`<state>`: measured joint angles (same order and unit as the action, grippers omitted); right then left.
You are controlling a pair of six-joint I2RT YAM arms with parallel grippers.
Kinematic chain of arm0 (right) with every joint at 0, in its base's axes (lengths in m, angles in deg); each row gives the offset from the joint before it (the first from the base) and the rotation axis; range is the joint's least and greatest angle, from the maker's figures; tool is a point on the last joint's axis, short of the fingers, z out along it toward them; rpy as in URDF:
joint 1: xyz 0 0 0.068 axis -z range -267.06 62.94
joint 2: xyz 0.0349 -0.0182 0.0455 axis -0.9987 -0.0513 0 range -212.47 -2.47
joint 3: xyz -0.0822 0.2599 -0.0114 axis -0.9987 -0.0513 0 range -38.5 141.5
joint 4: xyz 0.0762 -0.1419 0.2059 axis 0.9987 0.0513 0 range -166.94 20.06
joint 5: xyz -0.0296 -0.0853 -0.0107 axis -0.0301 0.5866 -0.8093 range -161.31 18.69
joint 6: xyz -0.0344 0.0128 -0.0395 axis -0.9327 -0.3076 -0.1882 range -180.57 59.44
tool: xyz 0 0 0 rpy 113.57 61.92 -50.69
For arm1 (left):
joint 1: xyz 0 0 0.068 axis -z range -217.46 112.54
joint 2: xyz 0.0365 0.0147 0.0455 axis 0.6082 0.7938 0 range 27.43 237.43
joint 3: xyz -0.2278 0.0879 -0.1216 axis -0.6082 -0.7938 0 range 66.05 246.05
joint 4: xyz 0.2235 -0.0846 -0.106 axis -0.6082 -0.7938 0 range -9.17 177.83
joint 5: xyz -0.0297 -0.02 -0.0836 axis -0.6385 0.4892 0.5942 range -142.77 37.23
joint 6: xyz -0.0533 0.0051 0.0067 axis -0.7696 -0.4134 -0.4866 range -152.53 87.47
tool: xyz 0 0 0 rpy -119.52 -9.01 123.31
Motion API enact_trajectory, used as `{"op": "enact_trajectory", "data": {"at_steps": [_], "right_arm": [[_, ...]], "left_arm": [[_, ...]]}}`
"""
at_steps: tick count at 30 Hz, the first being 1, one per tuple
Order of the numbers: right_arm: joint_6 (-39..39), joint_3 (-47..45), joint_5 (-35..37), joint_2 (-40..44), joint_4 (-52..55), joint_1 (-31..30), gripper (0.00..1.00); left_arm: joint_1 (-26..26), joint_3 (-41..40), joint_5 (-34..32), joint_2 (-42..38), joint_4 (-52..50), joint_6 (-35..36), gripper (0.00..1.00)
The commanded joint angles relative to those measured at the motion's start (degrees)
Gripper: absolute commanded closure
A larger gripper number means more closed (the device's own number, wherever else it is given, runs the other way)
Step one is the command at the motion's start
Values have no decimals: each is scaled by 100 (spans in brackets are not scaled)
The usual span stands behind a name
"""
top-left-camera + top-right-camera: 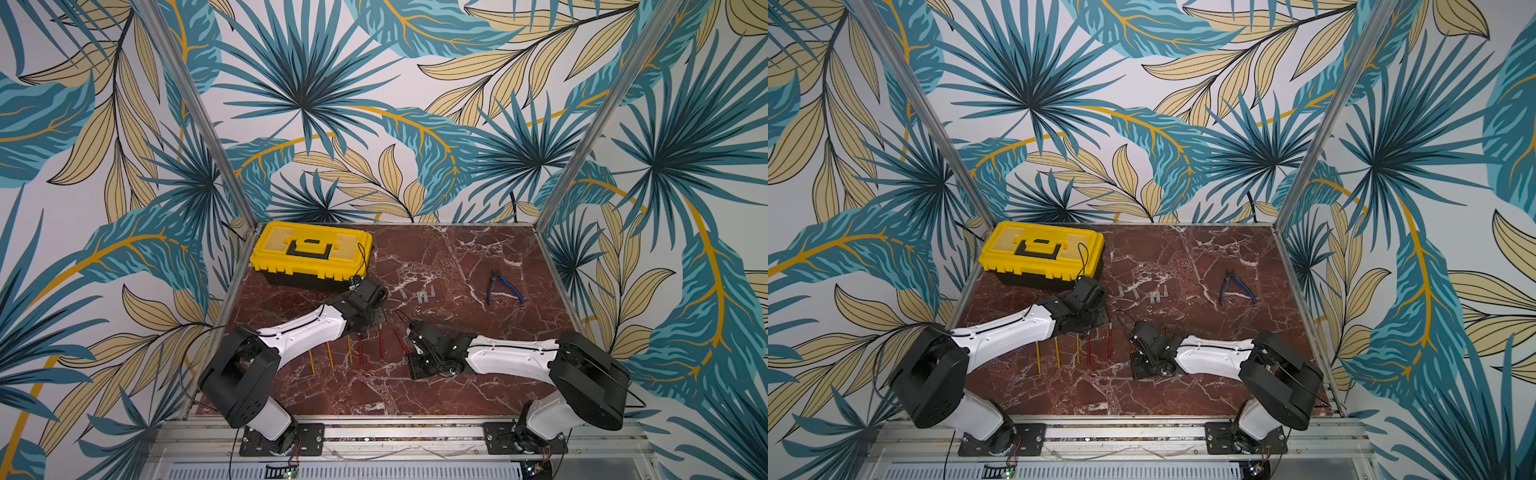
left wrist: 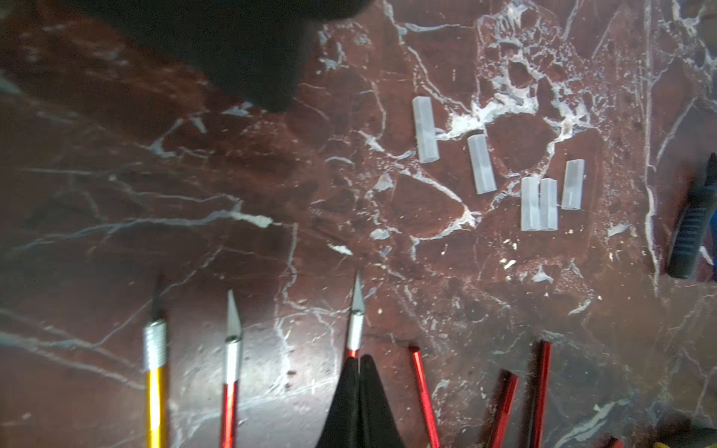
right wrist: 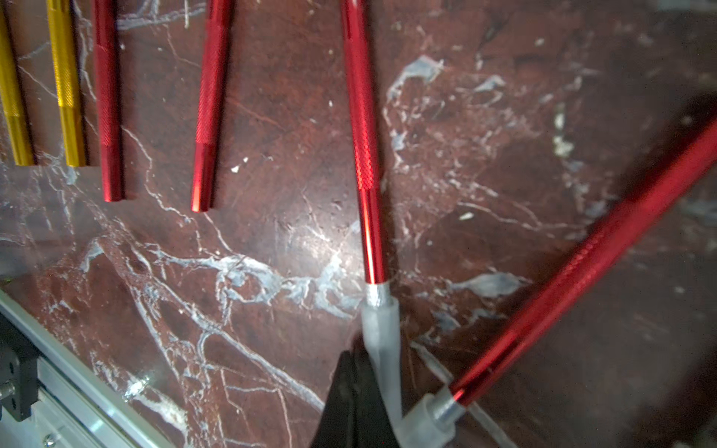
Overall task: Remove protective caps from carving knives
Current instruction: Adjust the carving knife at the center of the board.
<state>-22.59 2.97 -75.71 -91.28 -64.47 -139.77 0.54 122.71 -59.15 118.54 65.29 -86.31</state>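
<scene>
Yellow and red carving knives (image 1: 350, 349) lie in a row on the marble table in both top views. In the left wrist view three of them show bare blades (image 2: 234, 316). My left gripper (image 2: 359, 362) is shut, its tips over the red handle of one bare-bladed knife (image 2: 356, 322); I cannot tell if it grips it. Several loose protective caps (image 2: 481, 164) lie beyond the blades (image 1: 424, 296). My right gripper (image 3: 351, 360) is shut, with nothing between its fingers. A capped red knife (image 3: 364, 155) has its cap (image 3: 382, 333) right beside those fingers. A second capped red knife (image 3: 582, 267) lies slanted nearby.
A yellow toolbox (image 1: 311, 249) stands shut at the back left, close behind my left wrist. Blue-handled pliers (image 1: 503, 286) lie at the right, also seen at the edge of the left wrist view (image 2: 694, 229). An aluminium rail (image 3: 58, 368) borders the table's front.
</scene>
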Motion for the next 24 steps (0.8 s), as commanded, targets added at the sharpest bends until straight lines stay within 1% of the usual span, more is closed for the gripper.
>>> {"op": "enact_trajectory", "data": {"at_steps": [1, 5, 10, 11, 14, 19, 20, 21, 24], "right_arm": [[62, -189, 146, 30, 230, 66, 100], [50, -327, 142, 109, 195, 166, 100], [26, -503, 82, 254, 155, 342, 100], [22, -524, 55, 268, 137, 390, 100], [-15, -561, -36, 268, 109, 491, 100], [-31, -662, -221, 259, 60, 628, 100], [-30, -682, -263, 259, -169, 623, 100], [-35, -697, -298, 268, -191, 812, 100], [-55, -731, -398, 280, -245, 911, 100]], "left_arm": [[60, 456, 242, 372, 315, 163, 94], [241, 766, 268, 759, 312, 235, 95], [379, 873, 268, 1041, 332, 231, 96], [398, 873, 446, 1089, 360, 211, 96], [435, 894, 570, 1225, 453, 184, 96], [537, 1059, 715, 1441, 477, 247, 96], [555, 1081, 722, 1478, 472, 254, 96], [564, 1088, 733, 1512, 477, 254, 96], [568, 1072, 778, 1626, 472, 239, 96]]}}
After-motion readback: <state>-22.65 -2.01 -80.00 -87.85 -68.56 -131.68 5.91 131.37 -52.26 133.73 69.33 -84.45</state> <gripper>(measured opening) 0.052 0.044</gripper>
